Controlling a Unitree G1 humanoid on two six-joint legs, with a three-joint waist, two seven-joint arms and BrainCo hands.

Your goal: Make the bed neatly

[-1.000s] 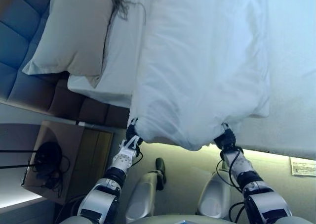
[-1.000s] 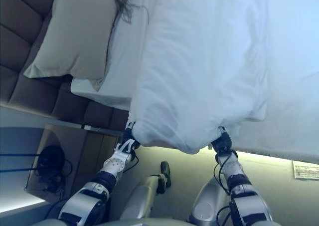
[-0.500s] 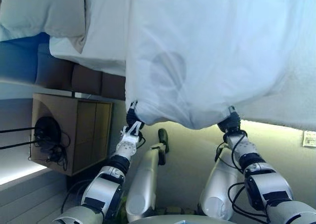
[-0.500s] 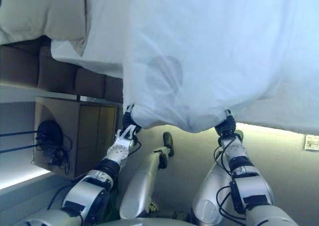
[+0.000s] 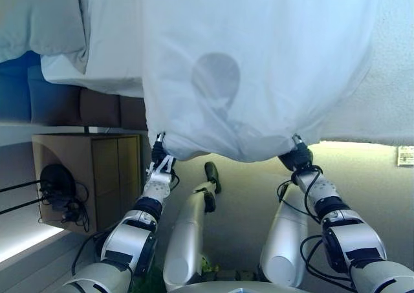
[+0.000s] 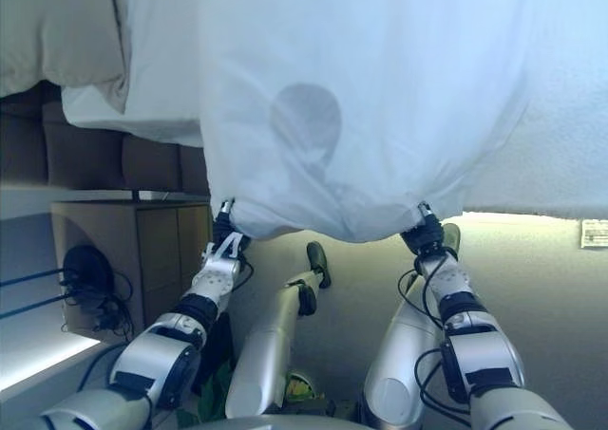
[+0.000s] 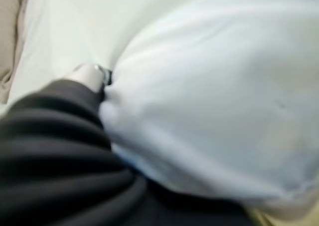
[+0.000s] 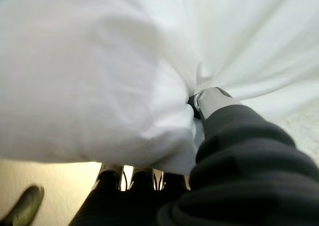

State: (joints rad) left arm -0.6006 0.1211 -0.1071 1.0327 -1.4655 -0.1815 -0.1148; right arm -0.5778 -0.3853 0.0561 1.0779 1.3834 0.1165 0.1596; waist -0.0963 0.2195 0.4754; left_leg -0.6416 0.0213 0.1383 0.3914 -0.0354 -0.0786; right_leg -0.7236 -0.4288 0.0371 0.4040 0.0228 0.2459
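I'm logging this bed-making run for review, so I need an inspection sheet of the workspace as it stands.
Surface: bed, white sheet visible at right.
Job's things: white duvet lifted by its near edge, hanging between both hands; pillow at the headboard end.
Clutter: nothing seen on the bed.
Robot hands: left robot hand and right robot hand each pinch the duvet's edge.
Cables: dark cables and a black device on the wooden nightstand.
Surroundings: padded headboard; a paper on the floor at right.
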